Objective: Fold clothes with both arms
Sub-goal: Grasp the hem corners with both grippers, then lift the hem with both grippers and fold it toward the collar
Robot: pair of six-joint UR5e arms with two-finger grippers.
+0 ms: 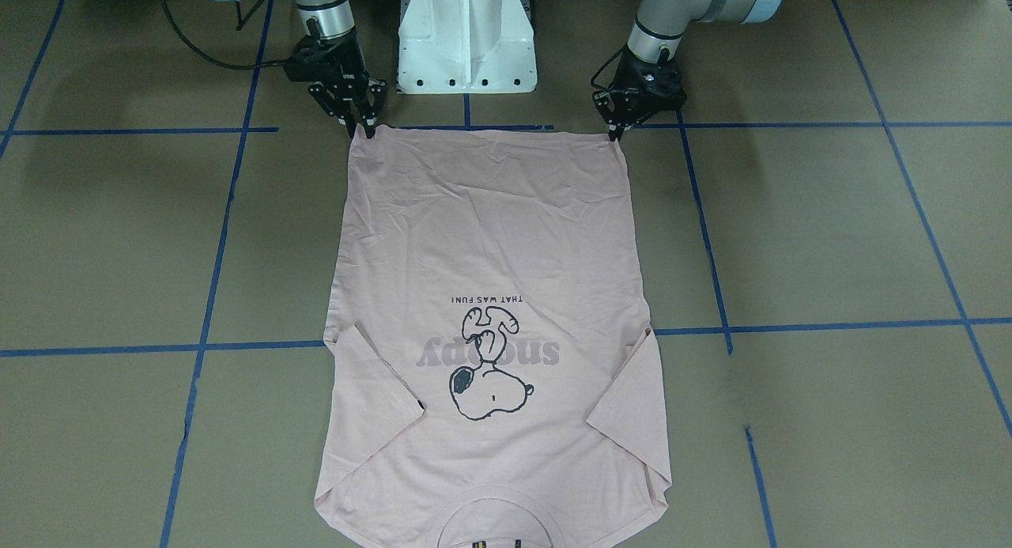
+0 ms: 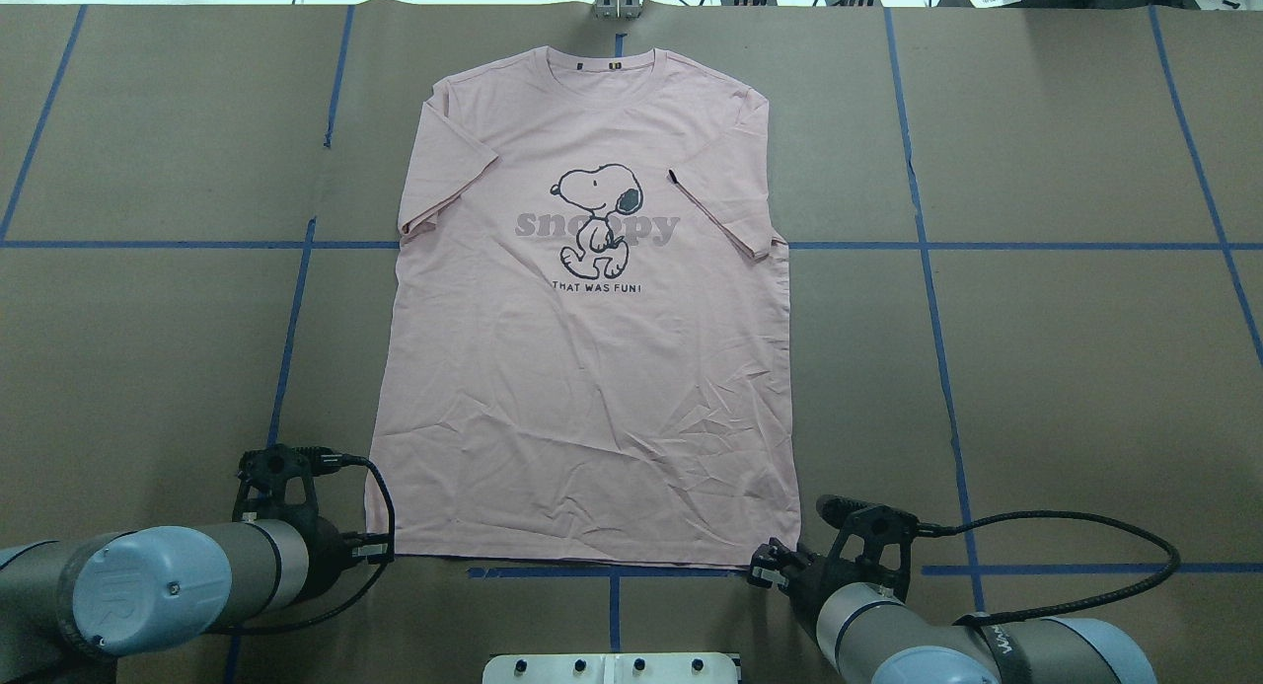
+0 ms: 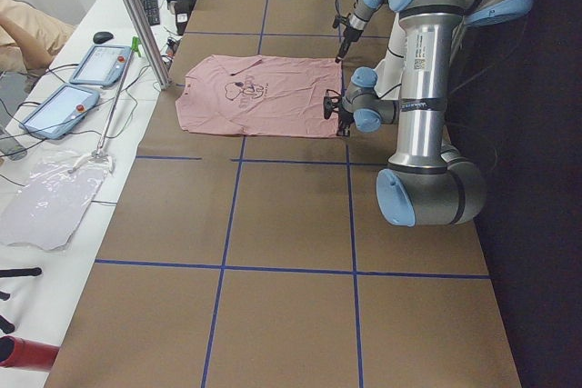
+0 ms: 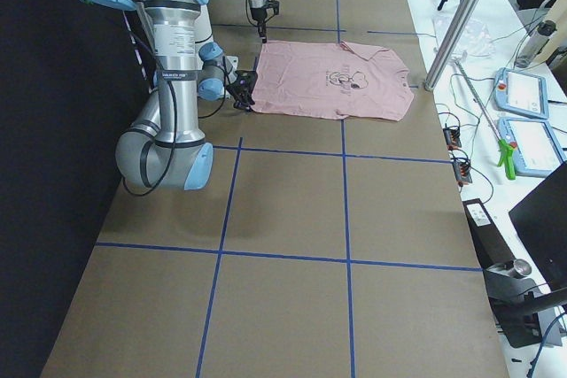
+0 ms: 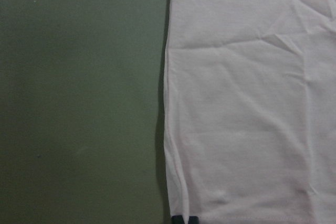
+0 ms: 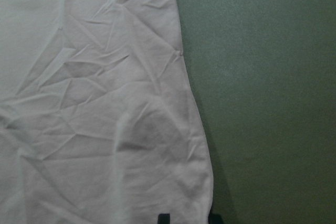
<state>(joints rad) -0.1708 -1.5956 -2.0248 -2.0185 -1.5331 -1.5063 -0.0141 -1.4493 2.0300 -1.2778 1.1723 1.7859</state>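
The brown table, crossed with blue tape lines, spreads out in front of and on both sides of my white pedestal. The pink T-shirt lies flat on it, straight out from the pedestal and print side up. Its hem is the edge nearest the pedestal and its collar the farthest. Both short sleeves lie folded in over the body at the end away from the pedestal.

My left arm reaches out from the pedestal's left side and my right arm from its right. Each ends at a hem corner just ahead of the pedestal.

My left gripper points down at the left hem corner. In the wrist view its fingertips are drawn almost together right at the corner; I cannot tell whether any cloth sits between them.

My right gripper is at the right hem corner, narrowly parted. One of its fingertips shows over the cloth and the other just off its edge, so the corner lies between them.

The Snoopy print and its grey lettering sit on the chest, in the half of the shirt away from the pedestal.
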